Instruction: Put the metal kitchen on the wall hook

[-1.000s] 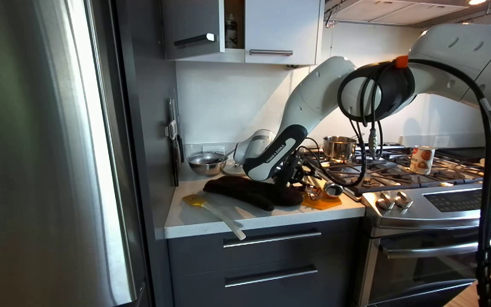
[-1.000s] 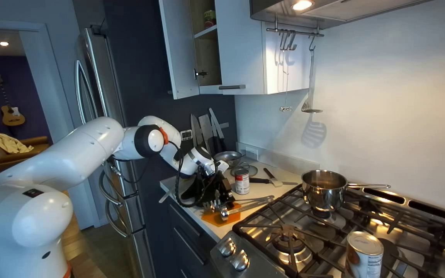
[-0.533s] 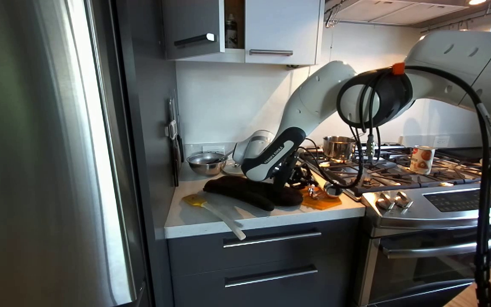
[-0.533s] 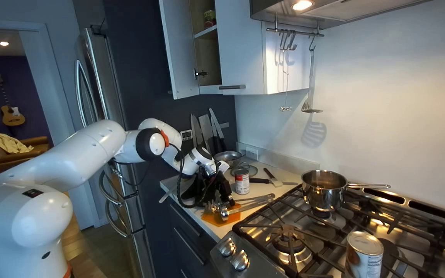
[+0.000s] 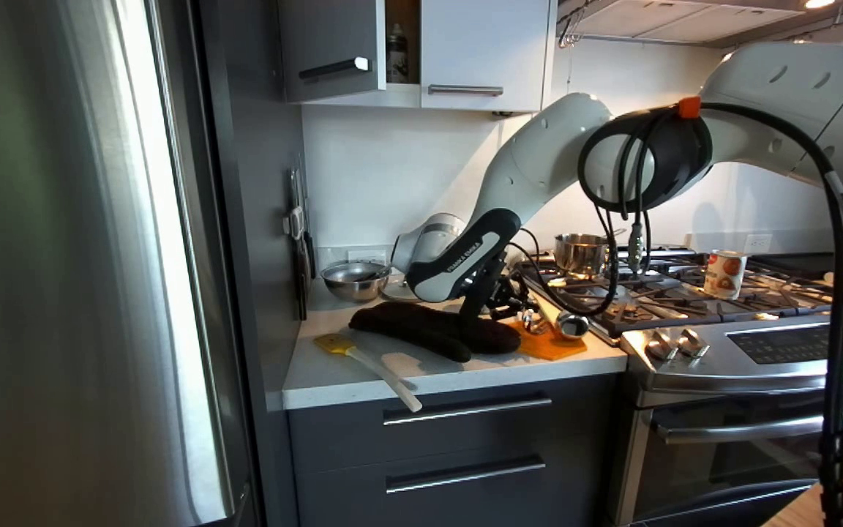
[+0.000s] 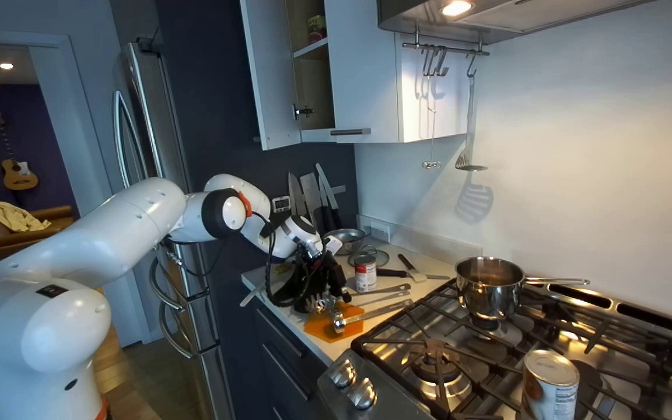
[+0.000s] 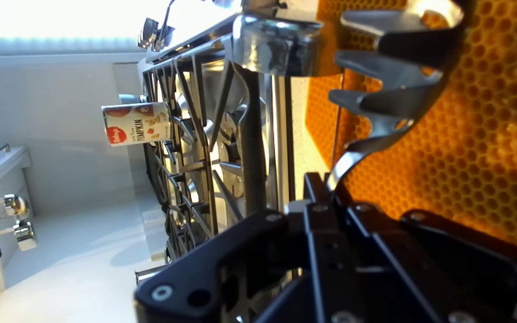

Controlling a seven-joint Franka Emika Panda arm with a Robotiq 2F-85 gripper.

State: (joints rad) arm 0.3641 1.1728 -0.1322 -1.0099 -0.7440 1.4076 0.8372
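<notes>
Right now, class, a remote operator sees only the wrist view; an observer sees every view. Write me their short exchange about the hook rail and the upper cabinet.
Operator: My claw is shut on the pasta server. Does anything already hang from the hook rail?
Observer: Yes; in an exterior view, a slotted utensil hangs from a hook there.
Operator: And is the upper cabinet closed?
Observer: No; in both exterior views, its door nearer the refrigerator stands open.

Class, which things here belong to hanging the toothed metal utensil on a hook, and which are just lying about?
Belong to the job:
gripper
toothed metal utensil it grips
rail hooks

Just lying about:
pumpkin can
saucepan
steel bowl
orange mat
</notes>
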